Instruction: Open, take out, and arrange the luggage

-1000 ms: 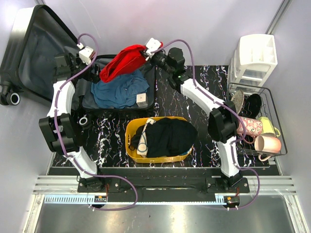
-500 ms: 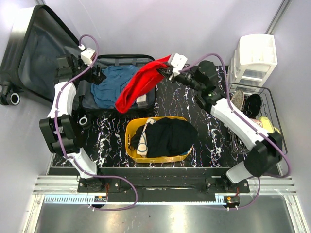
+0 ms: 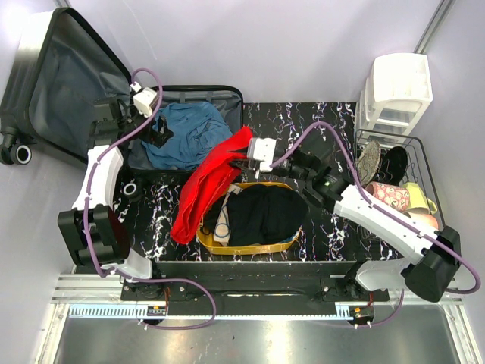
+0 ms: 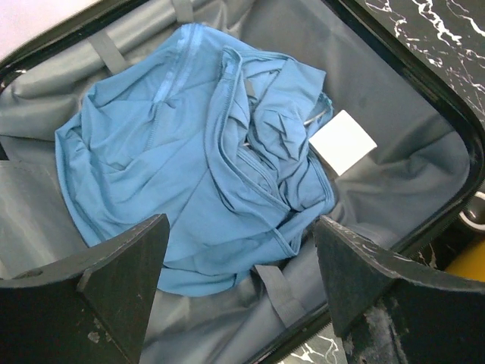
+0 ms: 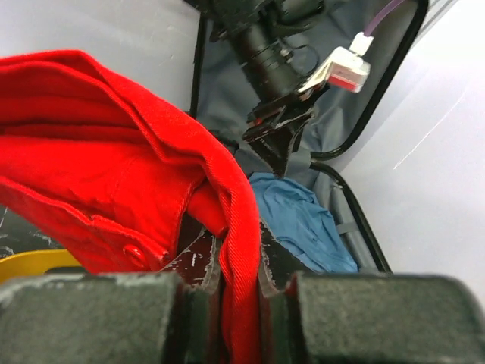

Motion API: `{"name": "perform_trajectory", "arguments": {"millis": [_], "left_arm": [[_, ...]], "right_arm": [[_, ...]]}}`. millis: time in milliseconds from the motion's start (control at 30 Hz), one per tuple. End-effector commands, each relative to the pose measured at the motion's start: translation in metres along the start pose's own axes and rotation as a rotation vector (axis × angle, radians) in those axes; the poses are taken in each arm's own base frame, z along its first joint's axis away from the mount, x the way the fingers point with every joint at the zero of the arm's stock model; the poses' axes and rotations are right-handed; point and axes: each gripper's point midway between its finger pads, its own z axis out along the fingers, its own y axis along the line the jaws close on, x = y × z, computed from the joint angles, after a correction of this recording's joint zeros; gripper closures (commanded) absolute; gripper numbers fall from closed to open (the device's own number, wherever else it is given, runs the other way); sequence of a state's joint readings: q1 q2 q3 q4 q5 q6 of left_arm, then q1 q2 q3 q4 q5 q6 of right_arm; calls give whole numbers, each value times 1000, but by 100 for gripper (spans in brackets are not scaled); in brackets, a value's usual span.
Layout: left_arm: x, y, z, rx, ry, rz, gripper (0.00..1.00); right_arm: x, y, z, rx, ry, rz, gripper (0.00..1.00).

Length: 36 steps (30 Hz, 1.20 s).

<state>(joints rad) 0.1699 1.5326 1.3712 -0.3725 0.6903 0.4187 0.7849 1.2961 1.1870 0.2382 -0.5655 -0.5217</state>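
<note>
Luggage (image 3: 76,83) sits open at the upper left of the top view, lid leaning back toward the wall, base shell flat on the counter (image 3: 318,121) w/ grey lining showing. Right gripper (image 3: 244,161), mid-frame just above the yellow bin (image 3: 201,220), is clamped tight on a red garment (image 3: 201,189); its wrist view shows the fabric pinched btwn both fingers. The cloth's long axis runs diagonally from the gripper down-left across the bin's left rim, w/ the tail outside the bin over the counter. So most of the cloth lies left of the gripper, not over the bin's opening, which is largely filled by black clothing (image 3: 265,212). Prob. next: shift the hold rightward before letting go, else the tail may drag the rest off the rim. Left gripper (image 3: 159,130) hangs over the base shell, jaws wide apart, nothing in them. A blue top (image 4: 197,167) lies crumpled directly beneath, long axis approx. upper left to lower right in the wrist view, w/ a small white box (image 4: 342,142) at its right edge. Luggage is up-left of the right gripper, so the left arm is clearly nearer for the blue top. Unpacking looks partly done: blue top + box remain inside.
</note>
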Motion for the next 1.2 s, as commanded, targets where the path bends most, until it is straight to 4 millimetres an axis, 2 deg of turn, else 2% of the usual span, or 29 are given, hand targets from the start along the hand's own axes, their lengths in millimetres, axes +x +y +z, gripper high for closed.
{"name": "perform_trajectory", "arguments": {"millis": [0, 33, 67, 100, 167, 200, 233, 267, 300, 367, 433, 600, 667, 700, 733, 767, 800, 867, 900, 967, 1167], "left_arm": [[-11, -9, -14, -21, -25, 50, 18], [-11, -10, -16, -24, -22, 59, 18], [-8, -13, -17, -21, -16, 59, 18], [-6, -15, -18, -20, -13, 58, 18], [-3, -17, -20, -20, -9, 58, 18], [-3, -20, -20, -15, -7, 59, 18], [-1, -20, -20, -13, -4, 63, 19], [0, -21, -20, -11, 2, 65, 18], [-1, -23, -19, -4, 4, 70, 19], [0, -23, -18, 3, 13, 69, 19], [-6, -30, -17, 50, 0, 71, 19], [-16, -61, -28, 176, -19, 14, 19], [-7, -78, -34, 238, 39, -95, 18], [-9, -87, -38, 273, 50, -144, 18], [3, -99, -45, 303, 111, -217, 18], [7, -104, -48, 303, 134, -245, 18], [23, -108, -49, 282, 191, -319, 18], [41, -119, -53, 278, 255, -383, 19], [56, -126, -53, 282, 297, -418, 19], [72, -132, -49, 279, 347, -466, 19], [93, -155, -32, 353, 434, -604, 18]], "right_arm": [[-41, -16, -22, 110, -91, -201, 100], [-31, -9, -27, 94, -58, -224, 100], [-31, -4, -39, 74, -38, -333, 100], [5, 19, -47, -2, 57, -330, 100], [24, 37, -69, -59, 137, -437, 100], [49, 53, -79, -97, 189, -450, 100], [62, 62, -89, -124, 227, -470, 100], [60, 65, -100, -132, 228, -535, 100], [78, 80, -109, -172, 263, -518, 100], [77, 88, -116, -187, 260, -505, 100], [70, 86, -115, -178, 250, -490, 100], [37, 50, -88, -74, 160, -529, 100], [31, 46, -81, -78, 127, -583, 100], [29, 47, -79, -85, 120, -591, 100], [30, 48, -79, -97, 118, -592, 100], [32, 51, -80, -109, 120, -596, 100], [33, 54, -81, -118, 119, -597, 100], [36, 59, -82, -131, 116, -595, 100], [37, 59, -82, -133, 118, -593, 100], [38, 61, -82, -140, 118, -588, 100], [39, 64, -82, -152, 114, -573, 100]]}}
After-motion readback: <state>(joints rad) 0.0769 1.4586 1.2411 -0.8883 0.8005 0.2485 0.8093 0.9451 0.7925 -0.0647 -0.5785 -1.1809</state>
